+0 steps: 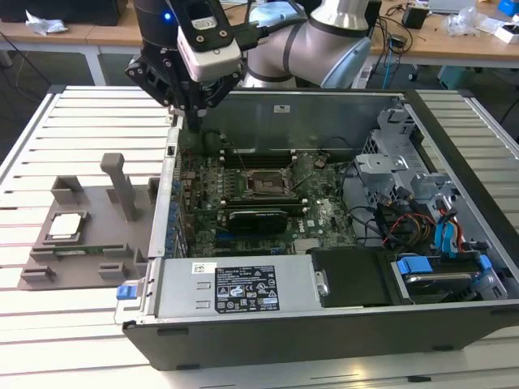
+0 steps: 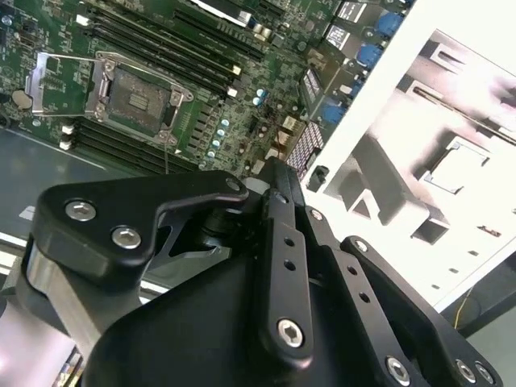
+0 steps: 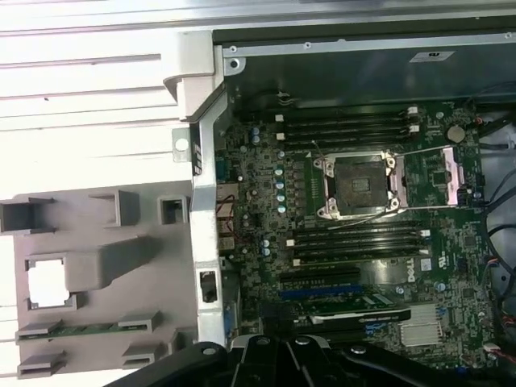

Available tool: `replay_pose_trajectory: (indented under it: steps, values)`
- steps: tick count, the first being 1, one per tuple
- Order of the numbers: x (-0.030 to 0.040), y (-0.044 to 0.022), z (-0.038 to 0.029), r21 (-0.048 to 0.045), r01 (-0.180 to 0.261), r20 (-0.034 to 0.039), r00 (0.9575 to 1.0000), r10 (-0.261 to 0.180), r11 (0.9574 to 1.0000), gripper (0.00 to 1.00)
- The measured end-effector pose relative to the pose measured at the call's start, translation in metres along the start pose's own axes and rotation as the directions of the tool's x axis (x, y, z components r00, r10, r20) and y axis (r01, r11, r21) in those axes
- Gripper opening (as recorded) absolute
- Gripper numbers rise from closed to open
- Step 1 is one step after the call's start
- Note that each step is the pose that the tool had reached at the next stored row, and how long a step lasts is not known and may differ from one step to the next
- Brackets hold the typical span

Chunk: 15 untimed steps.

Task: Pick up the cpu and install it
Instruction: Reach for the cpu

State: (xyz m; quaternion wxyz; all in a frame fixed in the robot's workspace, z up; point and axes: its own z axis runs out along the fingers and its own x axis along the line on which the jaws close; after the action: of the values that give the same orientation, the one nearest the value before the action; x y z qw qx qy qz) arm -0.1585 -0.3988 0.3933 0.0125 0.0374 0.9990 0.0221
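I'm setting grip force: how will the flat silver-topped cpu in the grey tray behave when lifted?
The flat square silver-grey cpu looks stiff and, being thin, probably light. Its smooth metal top may be slippery. Lying flat in the grey plastic fixture tray, it seems unlikely to roll or tip.

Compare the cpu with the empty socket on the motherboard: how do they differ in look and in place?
The cpu lies in the grey fixture tray outside the case; the socket sits on the motherboard inside it. The cpu shows a pale silver top; the socket is dark within a metal frame. The cpu is a solid chip; the socket stands empty. Both are square and lie flat.
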Motion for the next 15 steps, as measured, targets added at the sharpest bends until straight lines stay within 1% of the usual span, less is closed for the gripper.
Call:
replay_pose_trajectory:
  steps: [3, 4, 5, 7, 8, 12, 15]
  values:
    - [0.003, -0.0002, 0.0, -0.0001, 0.0, 0.0, 1.0, 0.0, 1.0, 0.11]
    - [0.005, -0.0004, -0.0001, 0.0, 0.0, 0.0, 1.0, 0.0, 1.0, 0.11]
    - [0.0101, -0.0008, -0.0003, 0.0, 0.0, 0.0, 1.0, 0.0, 1.0, 0.11]
    - [0.0134, -0.001, -0.0004, 0.0, 0.0, 0.0, 1.0, 0.0, 1.0, 0.11]
    - [0.0167, -0.0012, -0.0004, -0.0001, 0.0, 0.0, 1.0, 0.0, 1.0, 0.11]
    - [0.0235, -0.0018, -0.0006, -0.0001, 0.0, 0.0, 1.0, 0.0, 1.0, 0.11]
    - [0.0318, -0.0024, -0.0009, 0.0, 0.0, 0.0, 1.0, 0.0, 1.0, 0.11]
